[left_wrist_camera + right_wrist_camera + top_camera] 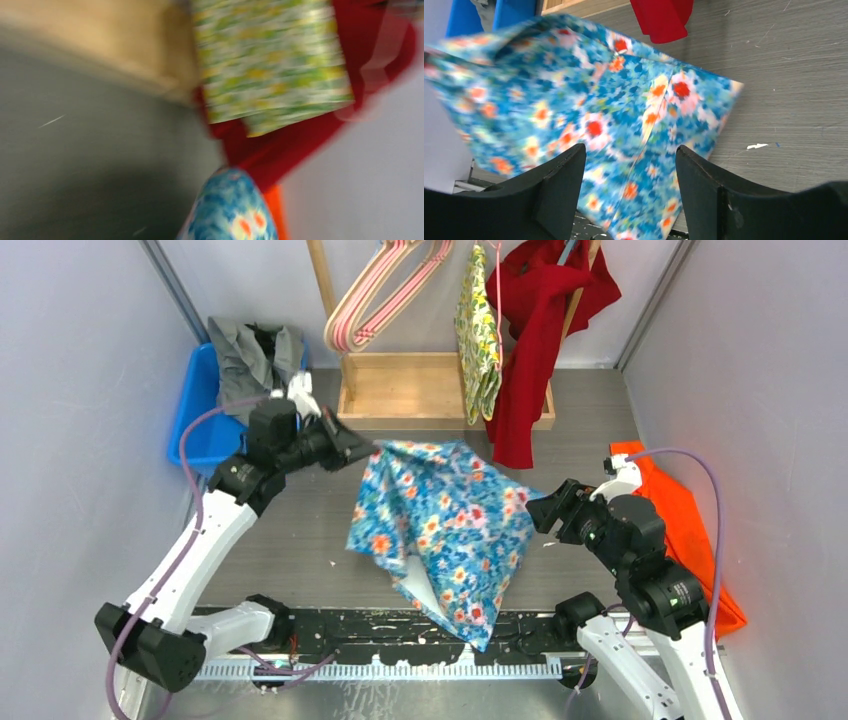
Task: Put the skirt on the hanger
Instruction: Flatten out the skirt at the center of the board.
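The skirt, blue with orange and white flowers, hangs spread over the middle of the worktop, its lowest point reaching toward the near edge. We see it lifted by its far-left corner, where the left end effector is clamped shut on the fabric, so the cloth falls open rather than lying bunched. The right end effector hovers with jaws apart just beside the skirt's right edge, gripping nothing. We judge it is lined up to pinch that side so the waist can be stretched between both arms. The pink hangers hang on the wooden rack at the far edge, beside a yellow-green garment and a red garment.
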{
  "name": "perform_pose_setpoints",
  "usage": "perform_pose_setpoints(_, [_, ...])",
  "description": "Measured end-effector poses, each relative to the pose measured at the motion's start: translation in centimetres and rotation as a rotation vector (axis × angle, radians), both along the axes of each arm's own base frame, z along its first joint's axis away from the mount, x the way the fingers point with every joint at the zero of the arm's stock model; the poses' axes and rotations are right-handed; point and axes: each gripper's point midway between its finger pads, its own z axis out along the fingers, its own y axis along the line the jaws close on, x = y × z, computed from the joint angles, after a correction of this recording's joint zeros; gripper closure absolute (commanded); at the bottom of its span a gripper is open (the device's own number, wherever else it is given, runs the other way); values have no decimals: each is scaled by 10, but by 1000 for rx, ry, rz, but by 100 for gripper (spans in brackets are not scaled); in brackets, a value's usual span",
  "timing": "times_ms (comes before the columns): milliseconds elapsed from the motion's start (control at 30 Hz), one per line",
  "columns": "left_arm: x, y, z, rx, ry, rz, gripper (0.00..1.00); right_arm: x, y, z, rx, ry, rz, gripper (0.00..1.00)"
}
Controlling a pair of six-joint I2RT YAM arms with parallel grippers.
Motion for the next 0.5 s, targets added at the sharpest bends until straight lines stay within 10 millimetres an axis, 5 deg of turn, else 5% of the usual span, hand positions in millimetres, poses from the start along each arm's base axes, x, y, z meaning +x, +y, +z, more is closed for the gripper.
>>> perform_pose_setpoints(100, [12,45,-101,155,164,167,78,1,1,-4,-1,9,5,29])
perform_pose_setpoints(233, [5,91,-199,356,344,281,68,9,9,-25,-15,75,25,29])
perform_pose_setpoints(333, [10,104,-230,440,407,298,63,18,15,-48,-33,144,34,29])
perform_pose_setpoints(500, [12,112,-242,503,395,301,62,32,23,-95,-68,271,40,30])
